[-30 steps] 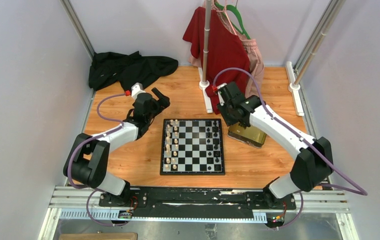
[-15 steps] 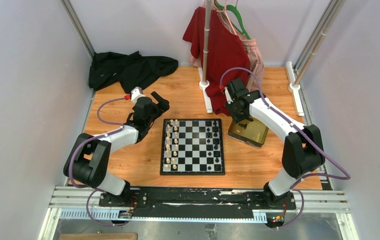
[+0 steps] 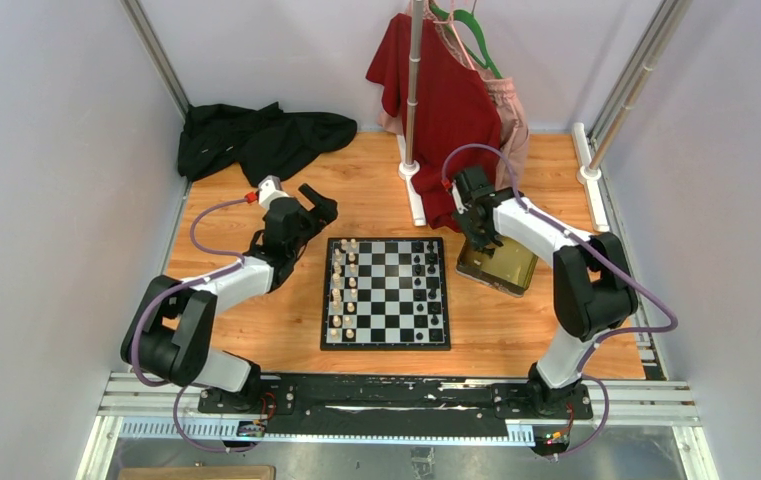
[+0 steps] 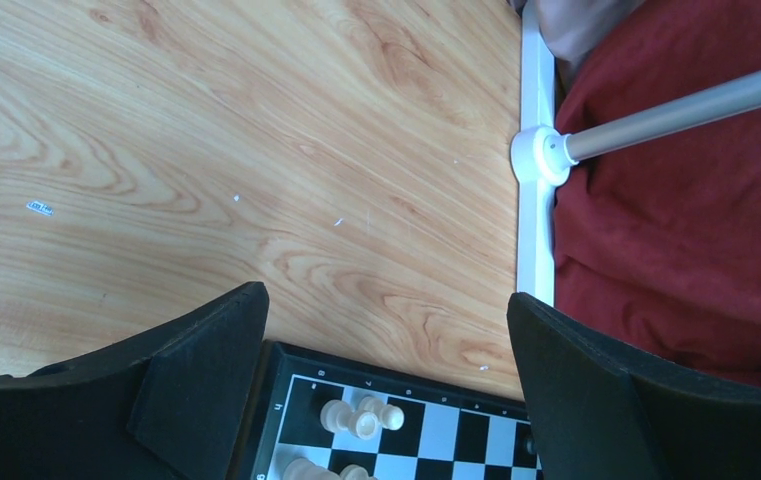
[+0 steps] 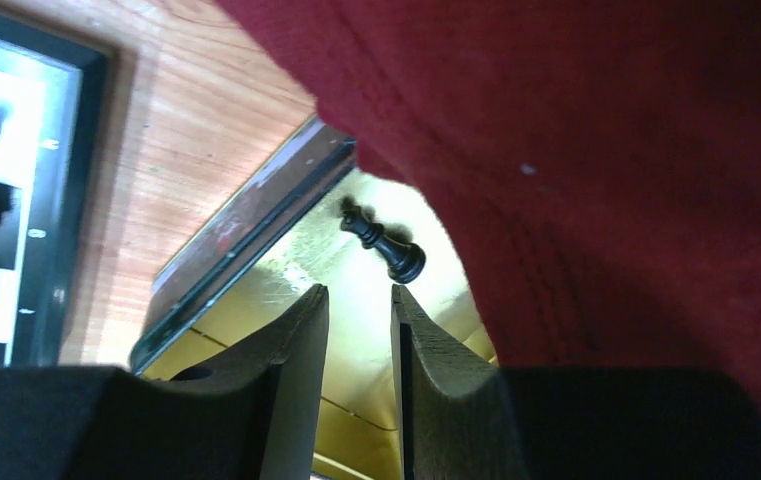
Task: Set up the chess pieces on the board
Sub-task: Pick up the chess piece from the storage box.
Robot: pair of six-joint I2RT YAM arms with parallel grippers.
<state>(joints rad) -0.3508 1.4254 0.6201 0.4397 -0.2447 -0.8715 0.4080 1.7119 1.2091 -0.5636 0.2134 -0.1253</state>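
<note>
Over gold tray (image 5: pixel 434 292) — red shirt (image 5: pixel 606 150) overhangs black piece (image 5: pixel 384 243) | right claw (image 5: pixel 359 292) narrow, empty | left claw (image 4: pixel 384 298) wide

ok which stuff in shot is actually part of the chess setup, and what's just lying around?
Job: board; cream pieces and black pieces standing on it; one toppled black piece in the gold tray.
Lying about: black garment; red shirt; pink garment; green hanger; clothes rack.
</note>
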